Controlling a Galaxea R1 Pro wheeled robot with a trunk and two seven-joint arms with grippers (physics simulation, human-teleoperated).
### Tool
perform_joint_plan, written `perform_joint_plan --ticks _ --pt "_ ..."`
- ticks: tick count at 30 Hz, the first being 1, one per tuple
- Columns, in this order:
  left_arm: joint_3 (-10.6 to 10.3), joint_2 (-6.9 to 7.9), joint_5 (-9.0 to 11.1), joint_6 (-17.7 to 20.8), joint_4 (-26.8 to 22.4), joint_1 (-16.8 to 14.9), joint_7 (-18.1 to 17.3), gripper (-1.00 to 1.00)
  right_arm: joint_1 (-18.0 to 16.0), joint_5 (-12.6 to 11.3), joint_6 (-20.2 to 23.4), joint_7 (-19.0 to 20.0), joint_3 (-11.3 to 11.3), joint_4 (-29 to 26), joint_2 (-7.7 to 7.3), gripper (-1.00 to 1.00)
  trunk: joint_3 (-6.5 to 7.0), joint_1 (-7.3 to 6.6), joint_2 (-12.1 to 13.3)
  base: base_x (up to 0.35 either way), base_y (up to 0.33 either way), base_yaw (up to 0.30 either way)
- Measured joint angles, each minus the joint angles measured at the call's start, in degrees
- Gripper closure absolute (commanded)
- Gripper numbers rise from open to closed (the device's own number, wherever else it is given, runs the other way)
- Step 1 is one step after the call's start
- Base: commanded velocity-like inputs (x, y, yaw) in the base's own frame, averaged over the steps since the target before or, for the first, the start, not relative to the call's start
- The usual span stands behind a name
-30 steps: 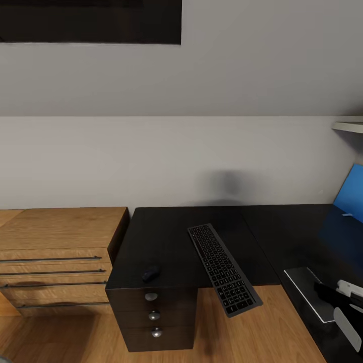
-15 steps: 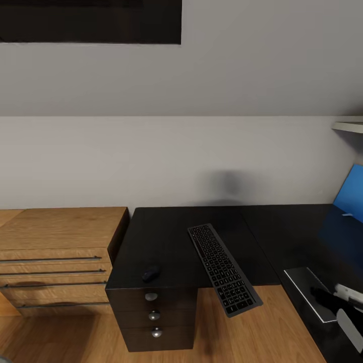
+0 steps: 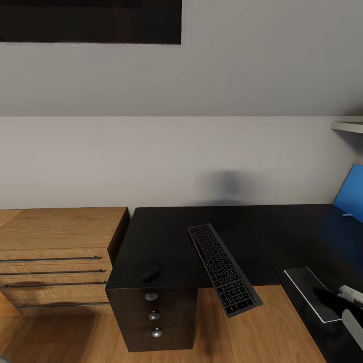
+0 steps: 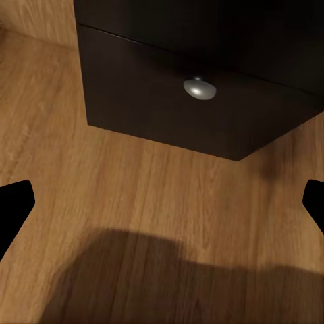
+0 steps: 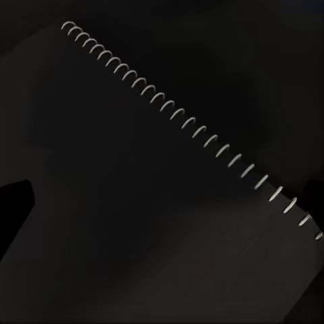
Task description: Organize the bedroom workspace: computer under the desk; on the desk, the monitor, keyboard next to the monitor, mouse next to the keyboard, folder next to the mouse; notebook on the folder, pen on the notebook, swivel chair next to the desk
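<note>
Notebook (image 5: 135, 196), dark cover, pale spiral binding

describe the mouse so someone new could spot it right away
Find the black desk beside the light wooden dresser. Near its front edge, above the silver-knobbed drawers, sits the mouse: a small dark oval, unlike the long keyboard overhanging the edge nearby.

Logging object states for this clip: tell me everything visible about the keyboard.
The keyboard is a slim, dark grey, full-width board with black keys, lying flat on the black desk at a diagonal. Its far end sits well on the desktop; its near end juts past the desk's front edge, over the wood floor. Nothing grips or touches it. The mouse lies apart from it, near the desk's front edge.
</note>
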Motion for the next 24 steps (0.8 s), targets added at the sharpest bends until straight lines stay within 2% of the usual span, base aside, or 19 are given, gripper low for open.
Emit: perform_joint_plan --ticks 14,24 --pt "0.00 0.07 0.03 0.04 0.00 0.00 -0.19 -1.00 0.00 -0.05 0.01 0.04 -1.00 0.00 -0.04 -1.00 0.00 0.00 0.00 0.010 0.000 0.000" --pt "-0.08 0.27 -0.05 -0.02 0.00 0.00 -0.25 -1.00 0.00 -0.05 0.01 0.04 -1.02 0.01 -0.04 -1.00 0.00 -0.01 0.00 0.157 0.000 0.000"
